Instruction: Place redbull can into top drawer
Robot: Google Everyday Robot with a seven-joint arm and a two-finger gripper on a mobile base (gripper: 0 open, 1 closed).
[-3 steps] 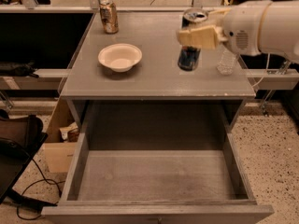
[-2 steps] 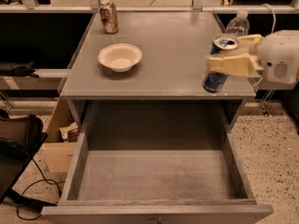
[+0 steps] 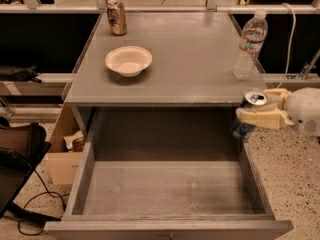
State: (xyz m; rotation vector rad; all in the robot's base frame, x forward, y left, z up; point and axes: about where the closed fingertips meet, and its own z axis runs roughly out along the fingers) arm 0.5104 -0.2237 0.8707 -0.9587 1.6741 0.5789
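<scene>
The redbull can point(image 3: 246, 129), silver and blue with a shiny top, is held in my gripper point(image 3: 261, 117). The cream fingers are shut around its middle. The can hangs upright just past the front right corner of the grey cabinet top point(image 3: 175, 79), above the right wall of the top drawer point(image 3: 170, 189). The drawer is pulled fully open and its flat grey bottom is bare. My white arm comes in from the right edge.
On the cabinet top stand a white bowl point(image 3: 128, 60), an orange-brown can point(image 3: 117, 17) at the back left and a water bottle point(image 3: 249, 45) at the right. A cardboard box point(image 3: 65, 151) sits on the floor and a dark bag point(image 3: 20, 144) on a black stand at the left.
My gripper has carried the redbull can from over the right of the cabinet top forward and down, to beyond the front right corner above the drawer's right side.
</scene>
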